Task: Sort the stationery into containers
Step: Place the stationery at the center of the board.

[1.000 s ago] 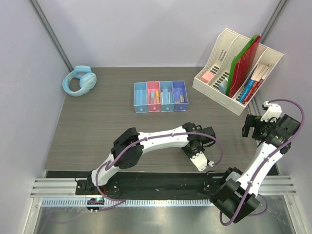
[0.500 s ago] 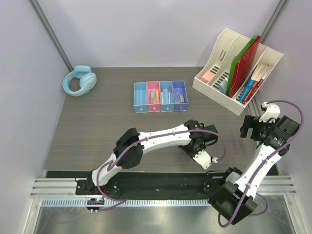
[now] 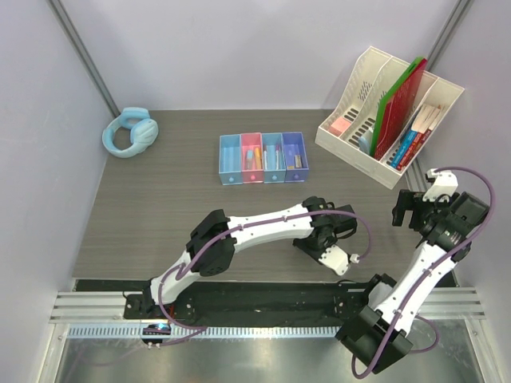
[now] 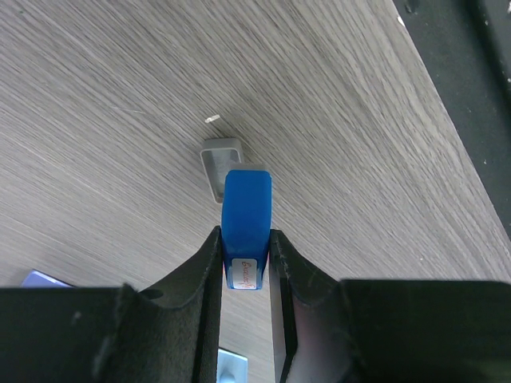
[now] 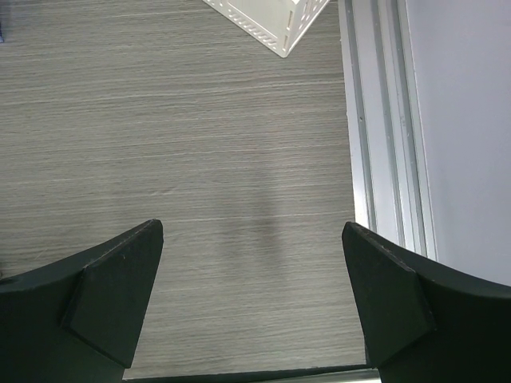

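Observation:
In the left wrist view my left gripper (image 4: 246, 235) is shut on a blue block (image 4: 247, 209) with a small white label, held just above the wood-grain table. A small hollow grey holder (image 4: 217, 159) lies on the table right beyond the block's far end. From the top view the left arm's wrist (image 3: 329, 231) hides both of them. The containers (image 3: 263, 169), a row of blue, pink, blue and purple bins holding several small items, stand further back at mid-table. My right gripper (image 3: 403, 211) hangs open near the right edge, with only bare table between its fingers (image 5: 120, 279).
A cream slotted file organiser (image 3: 363, 88) with red and green folders stands at the back right; its corner (image 5: 271, 20) shows in the right wrist view. Light blue headphones (image 3: 130, 132) lie at the back left. A metal rail (image 5: 383, 120) runs along the table's right edge.
The left wrist has swung slightly to the right, still gripping the blue block. The right gripper has drifted a little to the left, still open.

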`<move>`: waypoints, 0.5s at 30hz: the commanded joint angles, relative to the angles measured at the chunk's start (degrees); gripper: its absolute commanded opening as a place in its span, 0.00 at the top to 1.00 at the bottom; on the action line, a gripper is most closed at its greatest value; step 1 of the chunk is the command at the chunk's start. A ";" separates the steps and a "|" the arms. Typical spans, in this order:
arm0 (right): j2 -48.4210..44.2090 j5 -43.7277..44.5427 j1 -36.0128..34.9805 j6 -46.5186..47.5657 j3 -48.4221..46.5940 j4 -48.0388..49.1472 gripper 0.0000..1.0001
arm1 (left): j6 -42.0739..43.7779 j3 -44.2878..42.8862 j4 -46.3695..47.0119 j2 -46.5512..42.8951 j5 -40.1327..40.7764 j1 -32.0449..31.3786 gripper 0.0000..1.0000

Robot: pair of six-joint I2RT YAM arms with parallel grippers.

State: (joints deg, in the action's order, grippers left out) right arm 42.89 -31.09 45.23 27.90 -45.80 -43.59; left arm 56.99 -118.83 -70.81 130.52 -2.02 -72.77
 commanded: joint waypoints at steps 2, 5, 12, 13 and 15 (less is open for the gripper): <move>-0.44 -1.25 0.47 -0.21 0.19 1.41 0.00 | -2.06 -0.44 2.07 0.88 -0.35 0.26 1.00; 1.04 -2.21 1.08 -0.91 -0.16 1.76 0.00 | -2.32 -0.18 2.60 1.05 -0.53 0.44 1.00; 4.48 -7.93 5.65 -1.35 -3.76 0.70 0.00 | -2.32 3.33 4.80 -0.88 -1.05 0.88 1.00; 4.57 -8.45 5.74 -1.62 -4.55 0.70 0.00 | -2.32 3.68 5.06 -1.05 -1.05 0.88 1.00; 5.44 -9.94 5.74 -2.50 -7.62 0.53 0.00 | -2.32 3.86 5.06 -1.14 -1.14 1.05 1.00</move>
State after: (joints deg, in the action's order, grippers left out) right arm 47.97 -36.16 50.48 27.03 -46.61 -44.21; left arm 55.40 -115.57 -67.20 131.22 -2.20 -72.25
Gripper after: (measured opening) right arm 0.996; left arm 0.256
